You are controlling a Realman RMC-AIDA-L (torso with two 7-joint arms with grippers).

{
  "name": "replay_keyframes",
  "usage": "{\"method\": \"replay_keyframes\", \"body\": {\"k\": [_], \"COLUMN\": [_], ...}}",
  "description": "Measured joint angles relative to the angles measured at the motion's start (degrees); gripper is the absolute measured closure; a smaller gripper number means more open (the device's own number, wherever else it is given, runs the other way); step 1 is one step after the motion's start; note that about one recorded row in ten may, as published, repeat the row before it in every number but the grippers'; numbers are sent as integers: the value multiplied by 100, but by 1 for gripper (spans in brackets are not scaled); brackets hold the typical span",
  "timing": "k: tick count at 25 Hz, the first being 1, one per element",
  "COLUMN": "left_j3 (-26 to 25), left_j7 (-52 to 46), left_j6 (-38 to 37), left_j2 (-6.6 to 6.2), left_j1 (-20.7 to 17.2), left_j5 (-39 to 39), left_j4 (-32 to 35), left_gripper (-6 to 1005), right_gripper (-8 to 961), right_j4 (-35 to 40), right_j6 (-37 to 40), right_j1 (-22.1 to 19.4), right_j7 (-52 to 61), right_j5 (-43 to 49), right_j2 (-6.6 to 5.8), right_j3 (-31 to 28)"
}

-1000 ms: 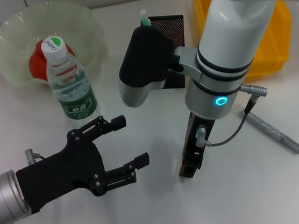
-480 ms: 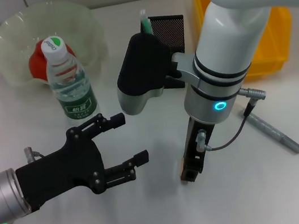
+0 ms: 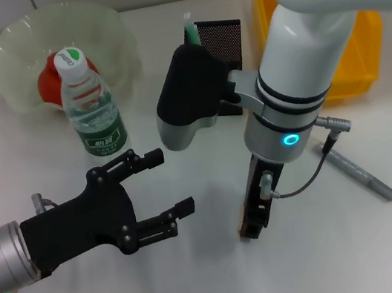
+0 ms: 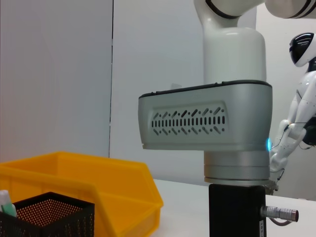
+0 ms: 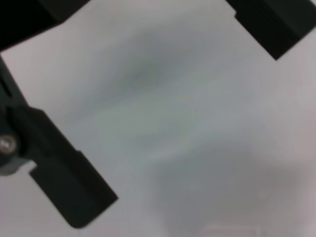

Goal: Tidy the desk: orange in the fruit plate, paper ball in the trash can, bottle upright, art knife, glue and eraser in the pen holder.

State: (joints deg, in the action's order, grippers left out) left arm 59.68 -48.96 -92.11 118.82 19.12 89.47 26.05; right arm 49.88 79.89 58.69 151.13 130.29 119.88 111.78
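The bottle (image 3: 93,107) stands upright in front of the pale green fruit plate (image 3: 7,50), and the orange (image 3: 49,77) lies in the plate behind it. A green and white stick (image 3: 190,29) pokes out of the black mesh pen holder (image 3: 221,35). The grey art knife (image 3: 358,172) lies on the table at the right. My right gripper (image 3: 253,226) points straight down just above the table, its fingers (image 5: 64,197) closed on the eraser. My left gripper (image 3: 166,184) hovers open at the near left. The paper ball is out of view.
The yellow trash can (image 3: 350,53) stands at the back right, next to the pen holder, and also shows in the left wrist view (image 4: 98,187). The right arm's cable and plug (image 3: 331,124) hang over the table by the knife.
My right gripper has shifted slightly right and toward the near edge. The left arm, bottle and knife have not moved.
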Motion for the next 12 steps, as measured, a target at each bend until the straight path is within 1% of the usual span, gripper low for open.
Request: {"method": "replay_keyframes", "body": {"k": [12], "left_j3": [9], "left_j7": [0], "left_j6": [-10], "left_j2": [0], "left_j1": [-2], "left_j5": [0], "left_j4": [-4], "left_gripper": [166], "right_gripper": [533], "right_j4": [10], "right_j6": [17], "right_j1": [-51], "right_j7": [2], "right_j5": [-47], "right_j2": [0], "right_j3": [-23]}}
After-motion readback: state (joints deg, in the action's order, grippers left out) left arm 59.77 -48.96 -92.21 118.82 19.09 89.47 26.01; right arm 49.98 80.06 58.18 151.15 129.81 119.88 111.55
